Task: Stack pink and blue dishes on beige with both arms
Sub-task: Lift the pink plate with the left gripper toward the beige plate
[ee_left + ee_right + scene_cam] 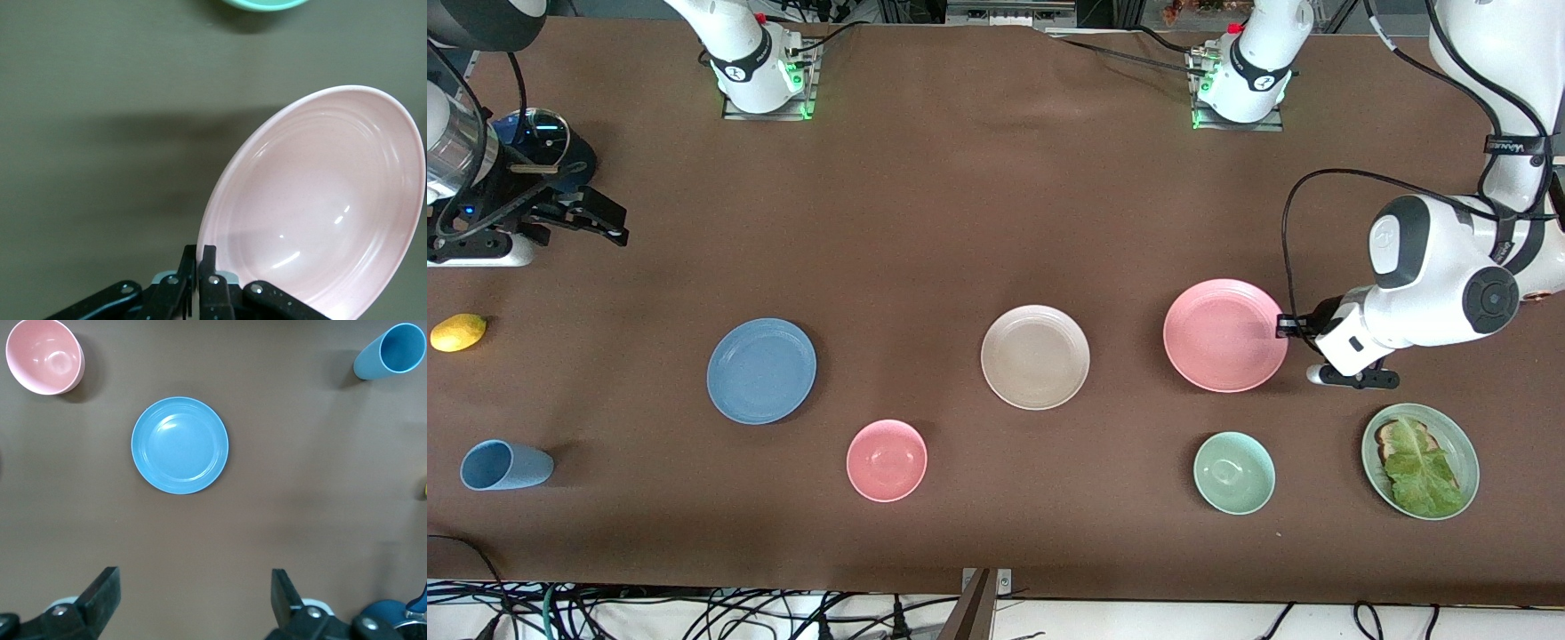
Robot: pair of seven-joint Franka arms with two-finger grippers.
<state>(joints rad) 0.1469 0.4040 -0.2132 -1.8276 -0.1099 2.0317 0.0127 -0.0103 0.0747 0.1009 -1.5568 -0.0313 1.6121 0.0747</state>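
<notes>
Pink plate (1224,335) is held above the counter (960,222) beside the beige plate (1035,356), its rim pinched by the left gripper (199,257). Carry level, clear the beige rim, then lower centred. Right gripper (193,593) waits, spread wide, above the counter.

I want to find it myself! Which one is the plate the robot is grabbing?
Start at the brown table, toward the left arm's end. The left gripper is shut on the rim of a flat round pink plate beside the cream-beige plate. The small pink bowl is deeper.
</notes>
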